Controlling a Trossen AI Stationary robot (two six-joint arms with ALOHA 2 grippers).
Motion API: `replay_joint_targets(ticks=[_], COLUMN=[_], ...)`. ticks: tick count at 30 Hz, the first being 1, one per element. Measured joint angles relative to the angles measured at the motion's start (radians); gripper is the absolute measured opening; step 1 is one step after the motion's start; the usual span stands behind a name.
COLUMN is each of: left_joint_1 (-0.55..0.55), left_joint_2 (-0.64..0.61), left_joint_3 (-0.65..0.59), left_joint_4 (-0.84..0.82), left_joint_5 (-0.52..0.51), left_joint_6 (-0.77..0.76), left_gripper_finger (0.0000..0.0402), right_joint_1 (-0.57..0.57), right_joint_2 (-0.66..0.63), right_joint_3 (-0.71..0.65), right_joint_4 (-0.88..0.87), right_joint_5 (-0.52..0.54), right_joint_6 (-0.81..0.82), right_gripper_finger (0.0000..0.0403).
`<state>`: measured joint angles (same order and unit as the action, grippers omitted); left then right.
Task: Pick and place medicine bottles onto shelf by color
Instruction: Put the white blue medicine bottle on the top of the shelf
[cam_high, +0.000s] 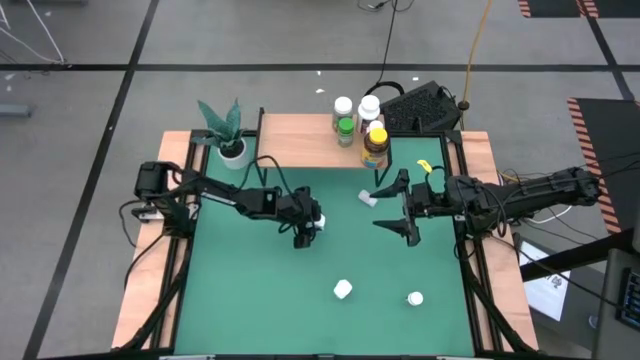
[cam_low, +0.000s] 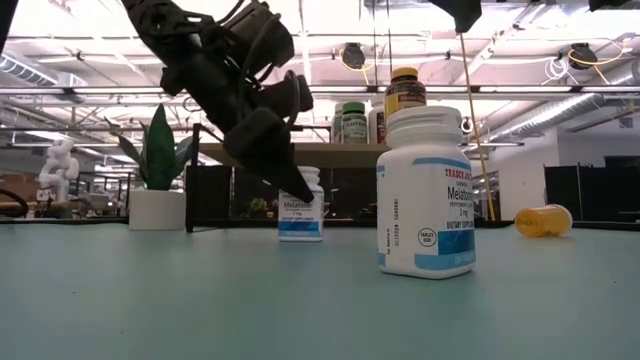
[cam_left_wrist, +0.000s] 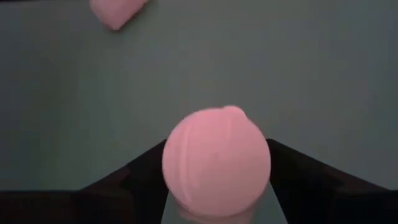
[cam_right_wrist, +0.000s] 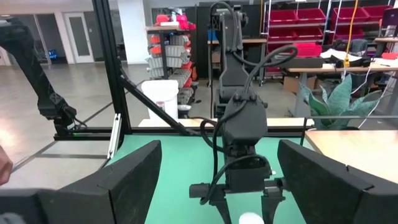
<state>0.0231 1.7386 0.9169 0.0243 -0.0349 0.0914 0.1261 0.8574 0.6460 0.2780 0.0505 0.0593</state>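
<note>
Closing on a white bottle (cam_high: 317, 221) near the middle of the green table (cam_high: 250, 290), your left gripper (cam_high: 307, 231) stands over it with a finger on each side of the cap; the left wrist view shows the round cap seated between the two dark fingers (cam_left_wrist: 134, 180), so you can judge the pinch as made or nearly made, the bottle upright and not lifted. Item, right gripper (cam_high: 408, 213): jaws spread, empty, hovering over the right half of the table, pointed toward the left arm. Item, shelf (cam_high: 320, 140): wooden board along the far edge, carrying a cluster toward its right end, namely three white-capped bottles, a green one (cam_high: 345, 127) and an amber one with a yellow cap (cam_high: 375, 145). Item, loose stock: a small white bottle (cam_high: 367, 198) lying just in front of the shelf, two more white ones (cam_high: 343, 290) (cam_high: 415, 298) toward the near edge. Item, potted plant (cam_high: 228, 130) at the far left corner, not part of the job. Step in hand: picking up the white bottle. Next, you need a firm squeeze, a straight lift, then a carry to the shelf beside the other white bottles, clear of the plant.
</note>
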Motion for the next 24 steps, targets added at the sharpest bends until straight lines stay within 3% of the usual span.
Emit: replay_joint_targets(ticks=[9,14,18,24], left_joint_1=[0.002,0.005,0.005,0.035], left_joint_2=[-0.026,-0.038,-0.058,-0.058], left_joint_3=[0.002,0.003,0.048,0.253], left_joint_4=[0.012,0.013,-0.008,-0.22], left_joint_5=[-0.003,-0.004,-0.021,-0.03], left_joint_6=[-0.02,-0.028,-0.03,0.005], left_gripper_finger=[0.0171,0.0169,0.0191,0.0179], right_joint_1=[0.0,0.0,0.0,0.0], right_joint_2=[0.0,0.0,0.0,0.0], right_joint_3=[0.0,0.0,0.0,0.0], right_joint_4=[0.0,0.001,0.002,0.016], right_joint_5=[0.0,0.0,0.0,0.0], right_joint_6=[0.0,0.0,0.0,0.0], right_gripper_finger=[0.0313,0.0313,0.0313,0.0313])
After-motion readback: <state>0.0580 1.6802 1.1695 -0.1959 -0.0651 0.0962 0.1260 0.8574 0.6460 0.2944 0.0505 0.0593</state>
